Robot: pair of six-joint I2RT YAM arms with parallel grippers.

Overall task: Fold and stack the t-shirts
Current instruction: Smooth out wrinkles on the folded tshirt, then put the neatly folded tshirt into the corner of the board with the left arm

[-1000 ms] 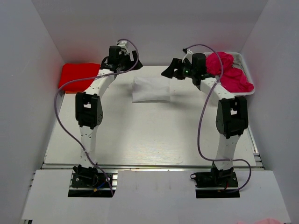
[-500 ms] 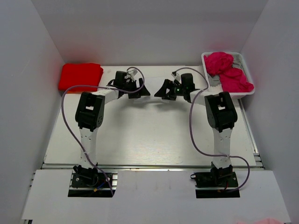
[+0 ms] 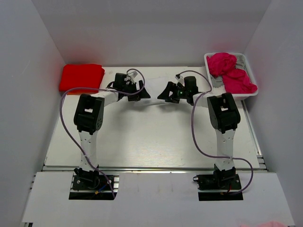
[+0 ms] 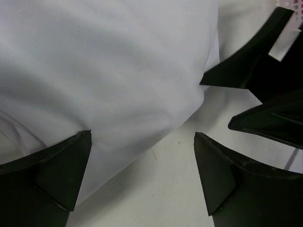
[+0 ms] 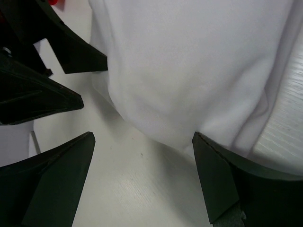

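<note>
Though crumpled, magenta-pink t-shirts in basket.

White walls are enclosing a pale table lying across the middle of the frame, under even light.

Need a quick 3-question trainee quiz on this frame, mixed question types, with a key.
1. Multiple choice: the left gripper and right gripper are both over which t-shirt? A red, B white, C magenta.
2. True or false: the red t-shirt lies in the wire basket.
3. Fill in: the wire basket holds ___ t-shirts.

Key
1. B, the white t-shirt; both grippers are open.
2. False; it lies folded on the table, back left.
3. magenta t-shirts.
</note>
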